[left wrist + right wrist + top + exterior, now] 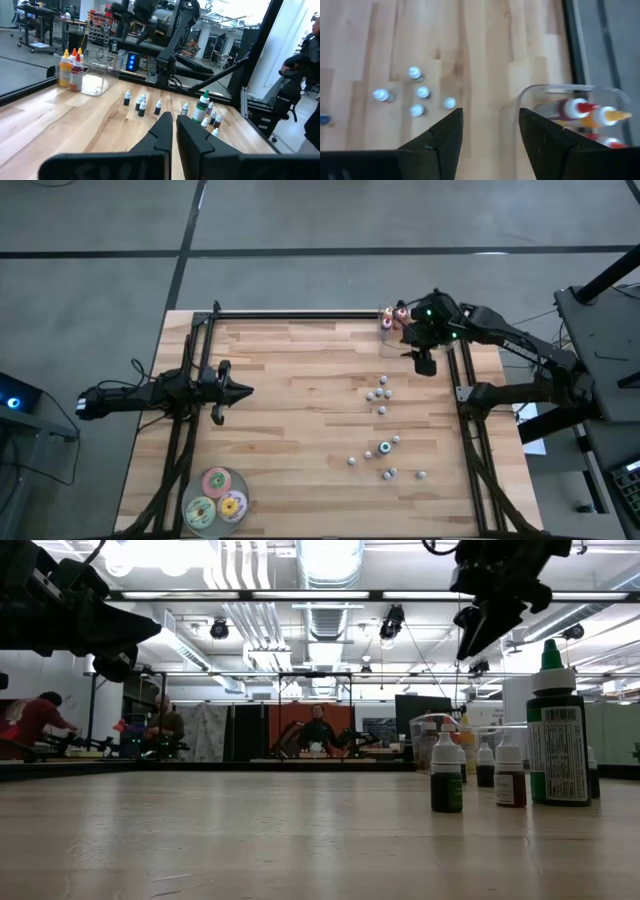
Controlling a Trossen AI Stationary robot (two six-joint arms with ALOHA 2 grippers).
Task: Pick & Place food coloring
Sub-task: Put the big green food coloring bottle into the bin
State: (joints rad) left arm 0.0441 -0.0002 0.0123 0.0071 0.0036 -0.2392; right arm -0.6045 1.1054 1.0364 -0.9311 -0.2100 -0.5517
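The food coloring is a scatter of tiny white-capped bottles standing on the wooden table: one cluster [380,392] [416,95] at right centre and another [385,452] nearer the front, with one taller green-capped bottle [557,730] [201,107]. A few more red, orange and yellow bottles [580,110] lie in a clear container [393,318] at the far right corner. My right gripper [425,363] [490,120] hovers open and empty, high above the table beside that container. My left gripper [247,390] [172,125] is shut and empty at the table's left.
Three flat round discs, pink, green and yellow [215,498], lie at the near left corner. Black frame rails [300,314] run along the far edge and both sides. People work at benches in the room beyond [318,735]. Bare wood lies between the arms.
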